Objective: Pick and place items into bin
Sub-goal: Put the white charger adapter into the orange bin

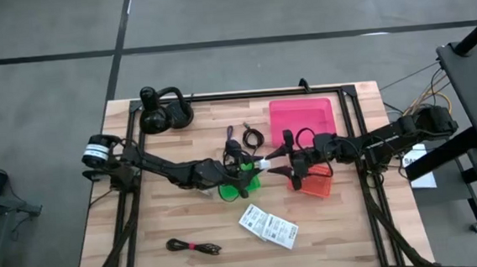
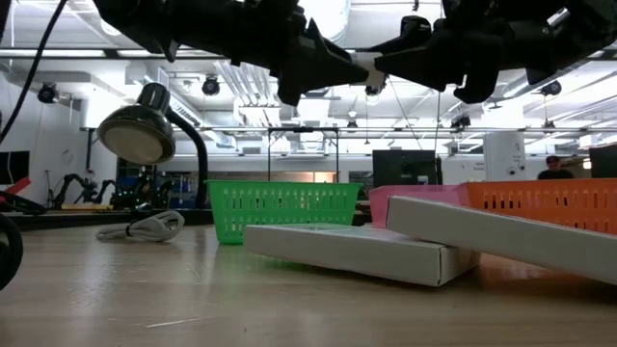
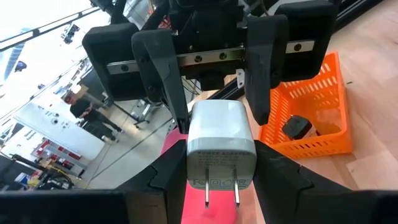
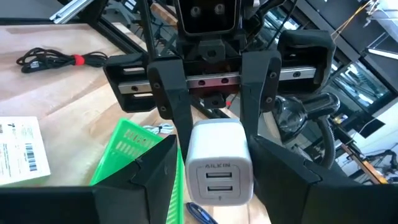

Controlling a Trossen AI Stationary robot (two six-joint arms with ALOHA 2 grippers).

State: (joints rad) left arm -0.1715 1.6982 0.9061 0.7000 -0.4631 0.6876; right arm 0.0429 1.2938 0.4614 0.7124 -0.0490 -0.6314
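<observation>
The left gripper (image 1: 257, 162) pinches, and the right gripper (image 1: 275, 156) is still part open around, one white plastic wall charger (image 3: 221, 147) in mid-air above the worktop's (image 1: 144, 233) middle. It looks rigid, light and smooth-sided; its flat sides suit gripping.

The high view looks straight down on the whole table (image 1: 145, 241) from well above. The low view sits at tabletop height, facing level across the wood into the room. Each of the 2 wrist views looks close-up past its own fingers at the opposite gripper. All 4 views share the white charger (image 3: 221, 146) held mid-table.
</observation>
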